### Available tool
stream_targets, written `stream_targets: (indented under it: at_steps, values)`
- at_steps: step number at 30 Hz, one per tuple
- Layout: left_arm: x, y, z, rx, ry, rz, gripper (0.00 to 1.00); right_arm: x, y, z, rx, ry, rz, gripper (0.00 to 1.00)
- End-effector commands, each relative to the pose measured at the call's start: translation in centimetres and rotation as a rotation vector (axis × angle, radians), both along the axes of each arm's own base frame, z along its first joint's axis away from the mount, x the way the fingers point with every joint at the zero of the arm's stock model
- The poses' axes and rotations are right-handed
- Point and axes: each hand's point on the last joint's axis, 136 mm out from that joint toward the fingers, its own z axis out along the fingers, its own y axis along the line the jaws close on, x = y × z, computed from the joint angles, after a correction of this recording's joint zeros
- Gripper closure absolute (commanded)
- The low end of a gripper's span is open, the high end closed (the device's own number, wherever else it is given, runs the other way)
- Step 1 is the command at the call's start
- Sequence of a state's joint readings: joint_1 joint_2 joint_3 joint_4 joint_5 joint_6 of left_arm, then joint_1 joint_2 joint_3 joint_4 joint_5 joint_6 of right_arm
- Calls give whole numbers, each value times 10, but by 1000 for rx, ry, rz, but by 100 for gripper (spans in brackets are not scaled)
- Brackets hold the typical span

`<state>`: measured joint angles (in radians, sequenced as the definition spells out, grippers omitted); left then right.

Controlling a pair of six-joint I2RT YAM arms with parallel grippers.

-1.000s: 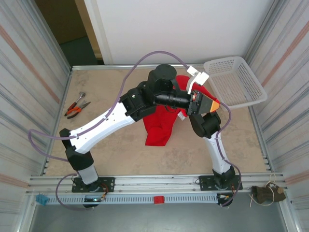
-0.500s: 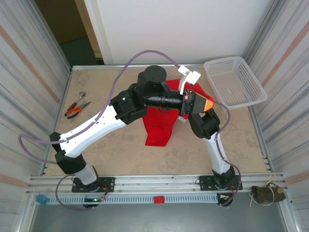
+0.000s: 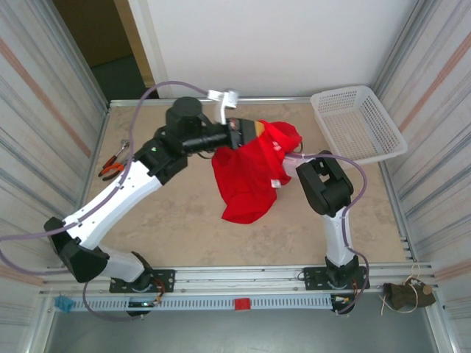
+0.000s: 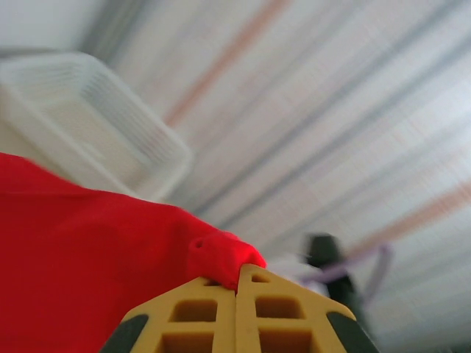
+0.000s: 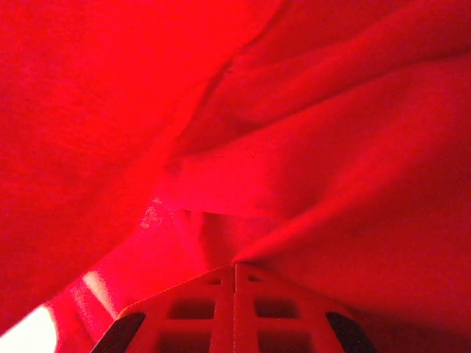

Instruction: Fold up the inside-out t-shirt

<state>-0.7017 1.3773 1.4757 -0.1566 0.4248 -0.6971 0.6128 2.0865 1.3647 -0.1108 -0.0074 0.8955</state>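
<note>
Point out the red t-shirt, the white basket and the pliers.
red t-shirt (image 3: 249,185), top external view, middle of the cloth.
white basket (image 3: 358,129), top external view, bare mesh floor.
pliers (image 3: 110,168), top external view, orange handles.

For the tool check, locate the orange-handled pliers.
In the top view, the orange-handled metal pliers lie near the table's left edge, beside the left arm.

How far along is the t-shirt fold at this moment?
Done: no fold yet; the t-shirt is bunched, one end lifted. In hand: left hand and right hand are each shut on its cloth. Left: spread it flat, then make every fold.
</note>
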Motion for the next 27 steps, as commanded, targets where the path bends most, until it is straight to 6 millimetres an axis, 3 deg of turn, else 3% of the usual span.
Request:
stream_targets:
  at_steps: [1, 7, 15, 20, 27]
  values:
    - [31, 47, 4, -51, -3, 153, 100, -4, 20, 56, 99, -99, 147, 100]
    - [86, 117, -47, 1, 98, 374, 100, -16, 23, 98, 146, -138, 197, 100]
    - [137, 200, -142, 47, 312, 610, 100, -40, 16, 176, 199, -245, 248, 100]
    - [153, 213, -189, 70, 417, 623, 100, -55, 17, 218, 230, -308, 299, 100]
    - [161, 211, -218, 117, 464, 608, 100, -64, 14, 251, 246, -378, 304, 100]
